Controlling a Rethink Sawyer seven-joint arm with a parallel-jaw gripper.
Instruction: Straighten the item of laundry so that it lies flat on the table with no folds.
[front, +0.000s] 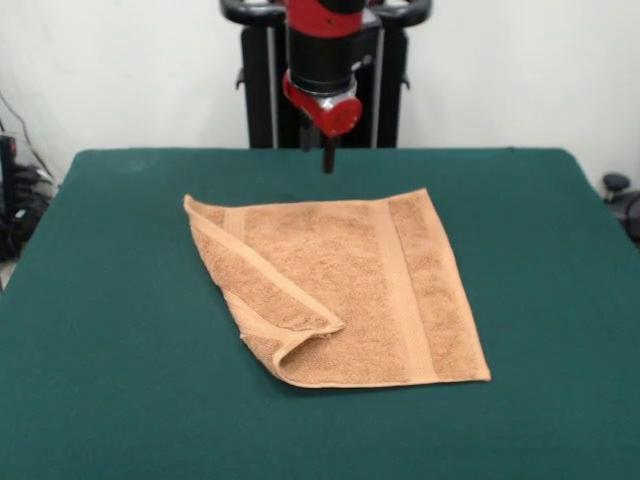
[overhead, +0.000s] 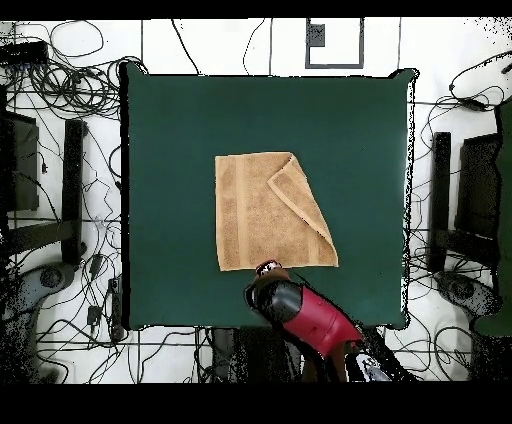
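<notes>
The orange-tan towel lies in the middle of the dark green table. Its left side is folded over into a long triangular flap that runs from the far left corner to the near edge. A woven band shows near the right edge. In the overhead view the towel has this flap on its right side. My gripper hangs just beyond the towel's far edge, above the table, open and empty. It also shows in the overhead view. No white tag is visible.
The robot's pedestal stands behind the table's far edge. Green felt surrounds the towel on all sides. Cables and stands lie on the floor around the table.
</notes>
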